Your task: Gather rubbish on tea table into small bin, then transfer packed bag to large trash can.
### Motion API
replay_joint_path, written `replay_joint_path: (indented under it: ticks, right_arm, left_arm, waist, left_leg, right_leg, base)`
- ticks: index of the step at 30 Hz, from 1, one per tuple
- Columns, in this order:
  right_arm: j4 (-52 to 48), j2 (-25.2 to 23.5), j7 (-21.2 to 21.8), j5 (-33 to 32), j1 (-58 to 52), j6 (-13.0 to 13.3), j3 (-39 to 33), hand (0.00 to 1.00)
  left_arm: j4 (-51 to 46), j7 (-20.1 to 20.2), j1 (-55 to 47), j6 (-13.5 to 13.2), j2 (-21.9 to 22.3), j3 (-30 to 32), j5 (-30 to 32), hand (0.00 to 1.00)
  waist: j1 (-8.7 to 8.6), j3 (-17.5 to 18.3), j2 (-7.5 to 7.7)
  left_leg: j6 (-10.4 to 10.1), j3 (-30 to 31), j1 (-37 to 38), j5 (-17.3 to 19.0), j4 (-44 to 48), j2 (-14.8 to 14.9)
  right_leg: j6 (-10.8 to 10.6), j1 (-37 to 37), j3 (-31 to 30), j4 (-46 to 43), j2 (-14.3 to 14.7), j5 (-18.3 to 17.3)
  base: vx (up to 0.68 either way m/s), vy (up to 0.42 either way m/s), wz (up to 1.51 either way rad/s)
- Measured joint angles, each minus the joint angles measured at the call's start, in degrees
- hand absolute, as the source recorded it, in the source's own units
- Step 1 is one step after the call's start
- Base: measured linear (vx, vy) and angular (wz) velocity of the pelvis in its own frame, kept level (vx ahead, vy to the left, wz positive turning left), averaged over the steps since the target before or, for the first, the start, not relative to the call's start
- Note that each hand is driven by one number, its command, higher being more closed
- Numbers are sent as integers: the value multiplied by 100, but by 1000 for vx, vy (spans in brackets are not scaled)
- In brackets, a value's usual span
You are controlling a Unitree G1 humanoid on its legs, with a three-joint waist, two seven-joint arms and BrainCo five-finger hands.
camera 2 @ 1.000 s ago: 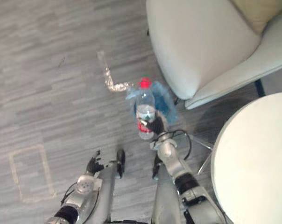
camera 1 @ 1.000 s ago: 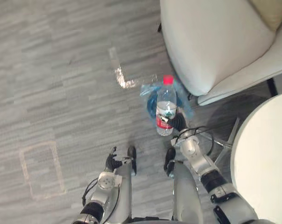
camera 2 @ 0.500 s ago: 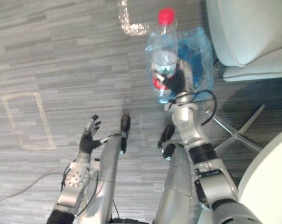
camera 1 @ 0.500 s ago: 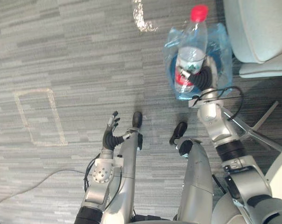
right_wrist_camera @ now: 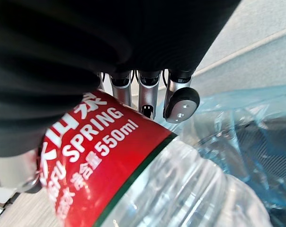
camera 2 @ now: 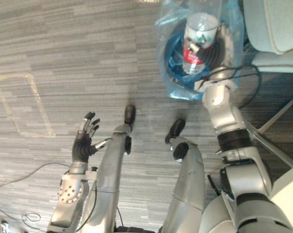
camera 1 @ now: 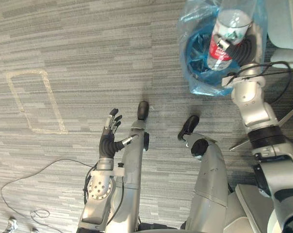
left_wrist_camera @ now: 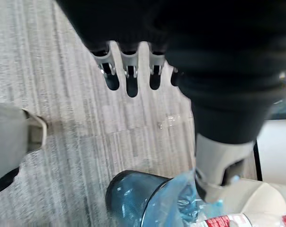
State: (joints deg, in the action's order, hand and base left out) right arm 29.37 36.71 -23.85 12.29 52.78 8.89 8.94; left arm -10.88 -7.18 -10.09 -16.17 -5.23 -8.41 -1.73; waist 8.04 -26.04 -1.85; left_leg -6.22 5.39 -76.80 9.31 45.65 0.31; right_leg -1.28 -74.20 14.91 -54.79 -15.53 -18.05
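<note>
A clear plastic water bottle [camera 1: 225,36] with a red label is held in my right hand [camera 1: 244,48], whose fingers curl round its lower part. The bottle hangs right over a small blue bin [camera 1: 197,53] lined with a pale blue plastic bag [camera 1: 190,24] that stands on the grey floor. In the right wrist view the bottle's red label [right_wrist_camera: 105,156] lies against my fingers [right_wrist_camera: 150,97], with the bag [right_wrist_camera: 237,127] beyond. My left hand [camera 1: 109,138] hovers lower left, fingers straight and spread, holding nothing; in the left wrist view its fingers [left_wrist_camera: 129,71] point toward the bin [left_wrist_camera: 133,201].
A pale upholstered armchair [camera 1: 287,24] stands right beside the bin at the upper right. A metal leg [camera 2: 275,128] slants across the floor at the right. A taped rectangle [camera 1: 35,102] marks the grey floor at the left.
The camera has tipped further down, so the whole scene has shifted. My right hand has carried the bottle closer over the bin's mouth. My left hand has stayed at the same height and spread.
</note>
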Motion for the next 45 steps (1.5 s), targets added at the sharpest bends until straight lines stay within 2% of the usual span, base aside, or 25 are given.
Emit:
replay_joint_path:
  ticks: [3, 4, 14, 16, 18, 20, 21, 22, 25, 35, 37, 38, 40, 45]
  right_arm:
    - [103, 42, -49, -117, 75, 0, -123, 100]
    - [108, 45, -91, -118, 83, 0, -192, 0]
    - [288, 4, -410, -392, 287, -1, -383, 0]
    - [266, -207, -471, -396, 425, -18, -419, 0]
    - [-77, -679, -577, -368, 490, -44, -408, 0]
    - [-355, -1068, -601, -319, 490, -57, -400, 0]
    - [-414, -1189, -617, -313, 497, -59, -398, 0]
    - [-487, -1313, -701, -130, 478, -101, -396, 0]
    - [-844, -1501, -831, 164, 315, -171, -398, 0]
    - [-1333, -1665, -875, 944, -171, -268, -418, 0]
    - [-1355, -1726, -854, 1157, -336, -268, -359, 0]
    - [-1428, -1808, -819, 1286, -435, -267, -313, 0]
    - [-1485, -1862, -765, 1427, -568, -265, -235, 0]
    - [-1226, -1863, -431, 1709, -671, -250, 228, 0]
  left_arm:
    - [-19, 7, -87, -92, 0, -29, -74, 0]
    - [-54, 6, -97, -101, 0, -38, -74, 0]
    - [-471, -57, 64, -152, 34, 11, -79, 0]
    - [172, -283, 821, -138, 158, 158, -78, 0]
    - [1462, -630, 2427, 179, 323, 417, 44, 0]
    - [2579, -865, 3243, 320, 459, 637, 189, 0]
    - [2901, -974, 3436, 365, 514, 714, 228, 0]
    - [3158, -1084, 3688, 548, 605, 809, 263, 0]
    - [3210, -1178, 4023, 690, 585, 942, 264, 0]
    - [3722, -1396, 4236, 699, 378, 1192, 240, 0]
    - [3754, -1398, 4192, 693, 377, 1192, 248, 0]
    - [3755, -1399, 4169, 693, 362, 1197, 249, 0]
    - [3763, -1397, 4154, 692, 362, 1191, 255, 0]
    - [3865, -1396, 3984, 685, 363, 1200, 267, 0]
  waist:
    - [9, 1, -1]
    - [11, 1, 0]
    - [-10, 18, -20]
    - [-16, 24, -21]
    - [-109, 31, -9]
    - [-234, 30, -8]
    - [-277, 30, -7]
    - [-317, 29, -6]
    - [-435, 29, -4]
    - [-496, 48, 63]
    - [-488, 87, 135]
    - [-490, 124, 203]
    - [-498, 143, 237]
    - [-493, 144, 241]
  left_leg:
    - [-19, -6, -105, -104, -117, -7]
    - [-36, -5, -144, -128, -128, -8]
    - [-51, -9, -242, -209, -142, 31]
    - [-50, -36, -283, -209, -93, 114]
    - [-45, -38, -363, -212, -51, 187]
    - [-38, -34, -408, -221, -40, 248]
    - [-39, -38, -419, -221, -40, 283]
    - [-47, -46, -416, -228, -34, 325]
    - [-49, -78, -388, -229, -50, 418]
    - [-183, -165, -145, -356, -356, 726]
    - [-195, -161, -91, -392, -467, 790]
    - [-211, -165, -89, -421, -523, 820]
    - [-224, -144, -91, -470, -575, 821]
    - [-224, -141, -71, -510, -658, 818]
  right_leg:
    - [26, -139, 31, -12, -28, -12]
    - [27, -190, 32, -27, -33, -11]
    - [34, -325, 51, -27, -18, -7]
    - [130, -325, 49, 49, 77, 57]
    - [153, -377, 42, 70, 161, 77]
    - [187, -404, 42, 129, 240, 108]
    - [218, -405, 50, 166, 273, 145]
    - [263, -405, 51, 214, 320, 190]
    - [361, -404, 49, 224, 404, 257]
    - [505, -239, 95, 607, 718, 475]
    - [498, -173, 123, 738, 791, 504]
    - [495, -172, 124, 827, 834, 528]
    - [488, -172, 158, 877, 839, 549]
    - [540, -152, 182, 921, 842, 603]
  base:
    - [-19, 7, 11]
    - [-23, 13, 12]
    - [-21, 18, -1]
    - [-38, 29, -23]
    - [-67, 38, -21]
    - [-55, 21, -19]
    - [-45, 17, -26]
    - [-30, 13, -19]
    - [-27, 5, -16]
    - [-5, -20, -15]
    - [6, -40, -11]
    - [7, -39, -12]
    - [8, -40, 0]
    - [14, -43, 1]
